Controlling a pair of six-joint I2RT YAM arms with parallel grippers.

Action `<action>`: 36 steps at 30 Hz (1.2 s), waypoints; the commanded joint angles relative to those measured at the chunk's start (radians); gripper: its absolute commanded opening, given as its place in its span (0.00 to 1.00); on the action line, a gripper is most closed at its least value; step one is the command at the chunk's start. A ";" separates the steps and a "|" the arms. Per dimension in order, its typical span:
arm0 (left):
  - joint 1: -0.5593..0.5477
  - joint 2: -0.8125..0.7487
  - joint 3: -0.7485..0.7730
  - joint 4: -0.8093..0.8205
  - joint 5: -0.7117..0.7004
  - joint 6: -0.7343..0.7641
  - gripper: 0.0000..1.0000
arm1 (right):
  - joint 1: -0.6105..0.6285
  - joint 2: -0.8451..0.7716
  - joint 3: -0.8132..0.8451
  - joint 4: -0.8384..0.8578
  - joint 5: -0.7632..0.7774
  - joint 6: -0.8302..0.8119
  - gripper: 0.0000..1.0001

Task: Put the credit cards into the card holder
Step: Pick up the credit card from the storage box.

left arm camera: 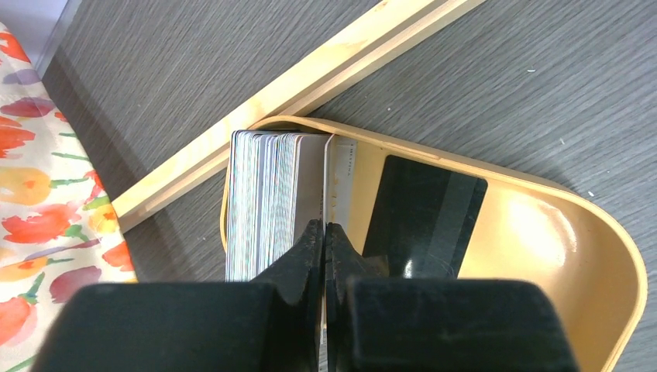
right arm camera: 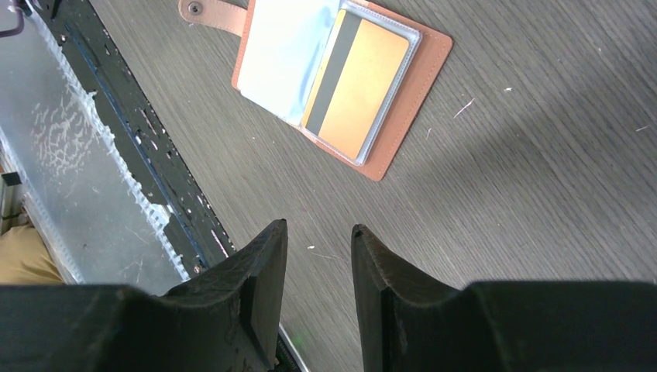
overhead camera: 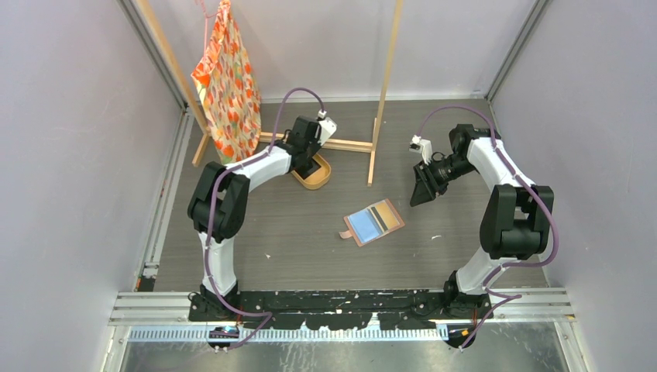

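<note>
Pinching one pale card [left arm camera: 335, 174] beside the upright credit cards [left arm camera: 267, 194] stack in the tan tray [left arm camera: 589, 256], left gripper [left arm camera: 324, 232] is clamped tight. Right gripper [right arm camera: 319, 256] hovers empty, jaws narrowly apart, near the card holder [overhead camera: 375, 222] lying open on the table [overhead camera: 294, 232].

Tan oval tray [left arm camera: 542, 232] just beside wooden frame base [left arm camera: 310, 85]; floral bag [overhead camera: 226, 85] hangs from frame.

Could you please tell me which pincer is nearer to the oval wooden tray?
Left. The left pincer is down in the tray, shut on one of the credit cards; the right pincer hovers far off, by the card holder.
</note>
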 commanded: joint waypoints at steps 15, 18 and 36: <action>0.012 -0.129 0.029 -0.048 0.124 -0.072 0.00 | 0.001 -0.003 0.033 -0.030 -0.031 -0.034 0.41; 0.012 -0.179 0.018 -0.063 0.171 -0.116 0.01 | 0.001 -0.008 0.034 -0.032 -0.035 -0.037 0.41; 0.015 -0.555 -0.446 0.546 0.778 -0.894 0.00 | 0.087 -0.180 -0.036 0.085 -0.224 0.108 0.41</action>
